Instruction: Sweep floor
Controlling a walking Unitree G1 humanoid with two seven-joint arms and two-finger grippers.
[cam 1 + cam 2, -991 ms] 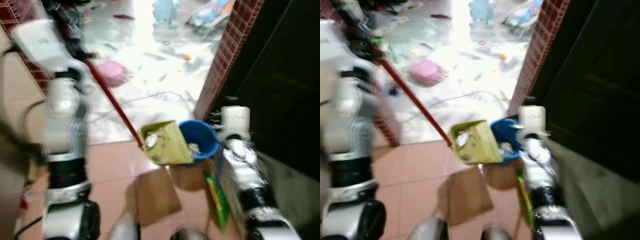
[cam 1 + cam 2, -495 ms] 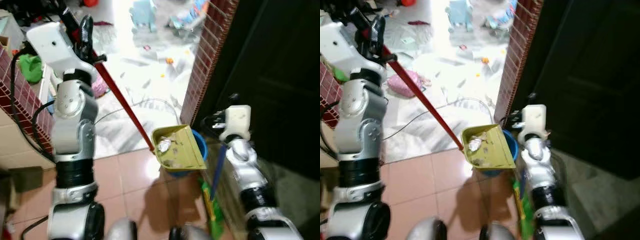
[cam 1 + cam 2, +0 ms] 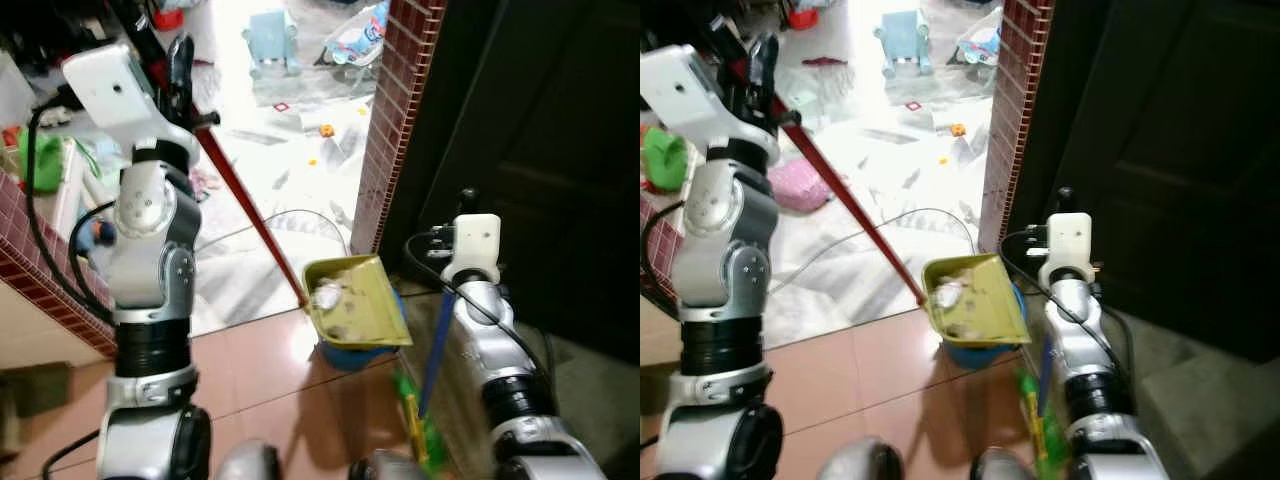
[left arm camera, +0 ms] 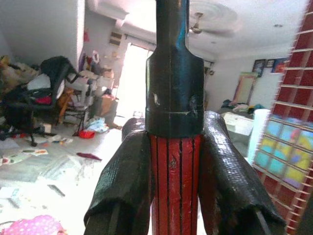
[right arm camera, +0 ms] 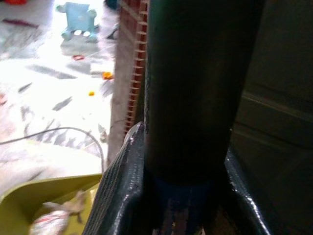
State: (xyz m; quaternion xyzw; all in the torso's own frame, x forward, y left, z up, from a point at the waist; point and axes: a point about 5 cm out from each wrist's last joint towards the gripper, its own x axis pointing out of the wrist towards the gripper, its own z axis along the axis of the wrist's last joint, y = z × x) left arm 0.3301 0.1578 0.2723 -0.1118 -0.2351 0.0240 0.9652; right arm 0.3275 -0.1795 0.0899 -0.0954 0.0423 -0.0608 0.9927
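My left gripper (image 3: 176,78) is raised at the upper left, shut on the red handle (image 4: 172,181) of a dustpan. That red handle (image 3: 250,215) slants down to the yellow-green dustpan (image 3: 356,302), which holds crumpled litter and hovers over a blue bucket (image 3: 349,354) on the tiled floor. Low on the right, my right gripper (image 5: 183,196) is shut on a dark broom handle. The blue shaft (image 3: 435,345) runs down to green bristles (image 3: 415,428) beside the bucket.
A red brick pillar (image 3: 396,110) and a dark door (image 3: 545,140) stand to the right. Beyond lies a bright floor with scattered scraps, a white cable (image 3: 295,215), a blue toy (image 3: 268,40) and a pink item (image 3: 800,185). A low brick wall (image 3: 35,275) is at the left.
The view has swung and sharpened. The dustpan, beside the bucket a second ago, now sits over it and covers most of it. Both grippers keep their hold.
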